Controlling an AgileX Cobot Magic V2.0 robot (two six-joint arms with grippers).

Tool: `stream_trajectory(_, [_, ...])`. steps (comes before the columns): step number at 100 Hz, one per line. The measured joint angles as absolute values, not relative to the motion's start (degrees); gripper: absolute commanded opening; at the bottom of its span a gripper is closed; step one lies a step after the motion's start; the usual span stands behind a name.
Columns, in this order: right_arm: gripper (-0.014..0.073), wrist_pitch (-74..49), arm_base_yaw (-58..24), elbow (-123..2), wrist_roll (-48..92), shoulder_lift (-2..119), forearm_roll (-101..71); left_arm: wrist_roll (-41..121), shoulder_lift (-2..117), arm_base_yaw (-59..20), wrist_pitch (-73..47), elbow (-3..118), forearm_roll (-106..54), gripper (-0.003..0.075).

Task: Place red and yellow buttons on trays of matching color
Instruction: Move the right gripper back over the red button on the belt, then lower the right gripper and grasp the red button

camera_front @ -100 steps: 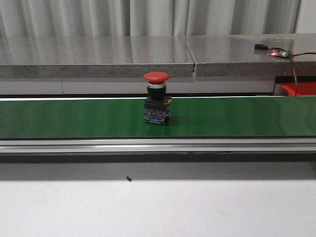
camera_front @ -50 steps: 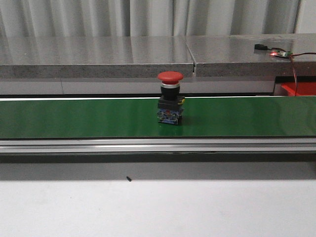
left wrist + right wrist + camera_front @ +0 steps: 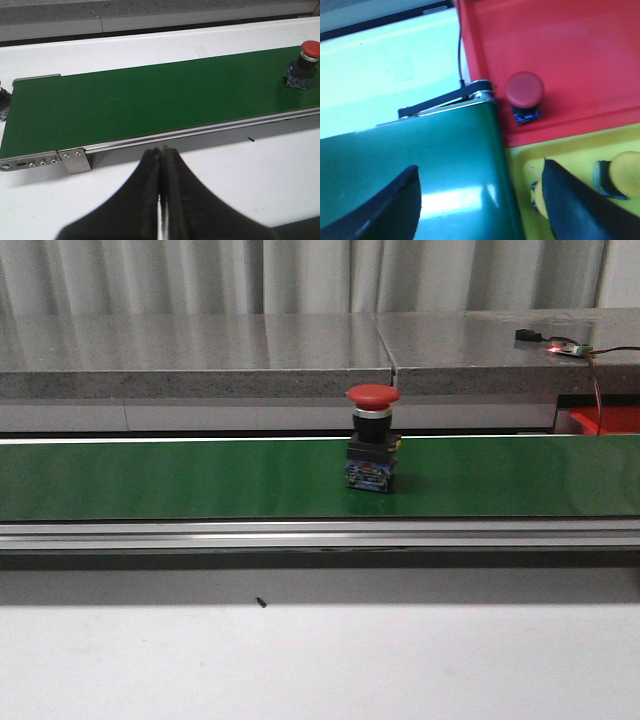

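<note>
Front view shows neither pincer. Left pincer [image 3: 161, 195] is pressed together; right pincer [image 3: 480, 205] is spread above the belt end. Red button [image 3: 372, 438] stands on the green belt [image 3: 180, 478]; another red button [image 3: 524, 95] sits in the red tray [image 3: 580, 60]. Yellow buttons [image 3: 625, 175] in the yellow tray [image 3: 570, 150] seem partly hidden.

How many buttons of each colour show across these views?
Red: 2, a red button on the belt, another red button in the red tray.
Yellow: 2, both in the yellow tray: yellow button, half-hidden yellow button.
Total: 4.

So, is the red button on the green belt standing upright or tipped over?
Upright. In the front view the red button stands on its dark base on the belt, with its red cap level on top.
</note>
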State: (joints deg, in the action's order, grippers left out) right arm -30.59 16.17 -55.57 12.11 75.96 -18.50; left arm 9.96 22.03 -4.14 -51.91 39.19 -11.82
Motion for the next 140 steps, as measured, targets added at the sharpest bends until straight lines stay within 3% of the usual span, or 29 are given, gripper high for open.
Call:
stream_trajectory(56, [0.0518,-34.42,-3.48,-55.61,19.59,75.83,-18.41,9.96,22.03,-4.14,-51.91,39.19,-11.82,-0.0019])
stream_trajectory(97, [0.0518,-49.7,-9.43,-68.06,27.96,84.62,-18.37,9.96,22.03,-4.14,-51.91,39.19,-11.82,-0.0019])
stream_trajectory(140, [0.0518,-48.12,-11.36,-70.54,30.25,93.87,-18.64,9.96,22.03,-4.14,-51.91,39.19,-11.82,-0.0018])
